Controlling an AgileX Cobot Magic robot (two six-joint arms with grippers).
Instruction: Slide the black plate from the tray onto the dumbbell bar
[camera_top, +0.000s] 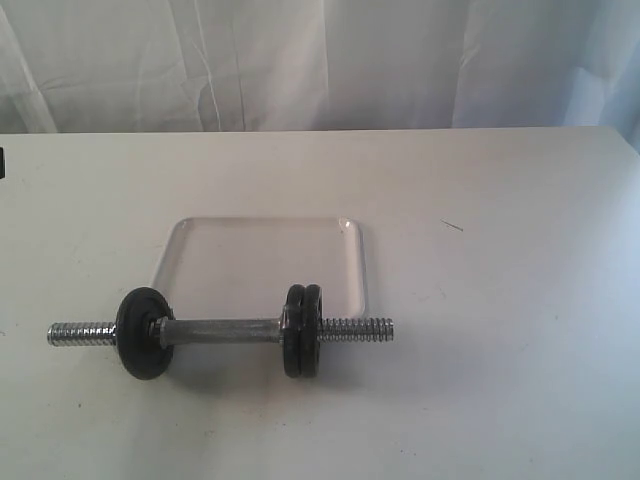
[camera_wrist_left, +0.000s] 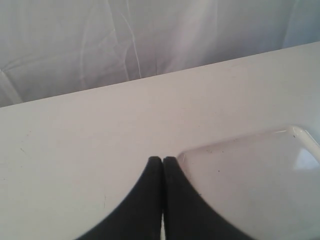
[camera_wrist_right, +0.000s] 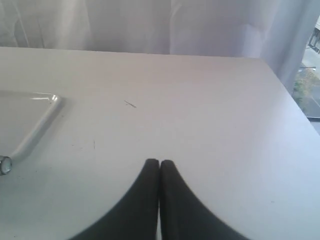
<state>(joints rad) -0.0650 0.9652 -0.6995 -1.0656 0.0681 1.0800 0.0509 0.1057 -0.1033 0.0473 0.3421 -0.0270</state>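
Observation:
The clear tray (camera_top: 361, 262) lies flat with nothing in it. In front of it rests the chrome dumbbell bar (camera_top: 220, 330), its threaded ends sticking out left and right. One black plate (camera_top: 142, 334) sits on the bar's left part, and two more black plates (camera_top: 303, 330) stand side by side on its right part. Neither gripper shows in the exterior view. My left gripper (camera_wrist_left: 163, 159) is shut and empty above the table, beside a tray corner (camera_wrist_left: 295, 131). My right gripper (camera_wrist_right: 159, 161) is shut and empty, off to the side of the tray rim (camera_wrist_right: 40, 125) and the bar's end (camera_wrist_right: 4, 164).
A white curtain (camera_top: 320, 60) hangs behind the table's far edge. The right table edge (camera_wrist_right: 295, 110) shows in the right wrist view, with a window beyond it. A small dark mark (camera_top: 453, 226) lies on the table right of the tray.

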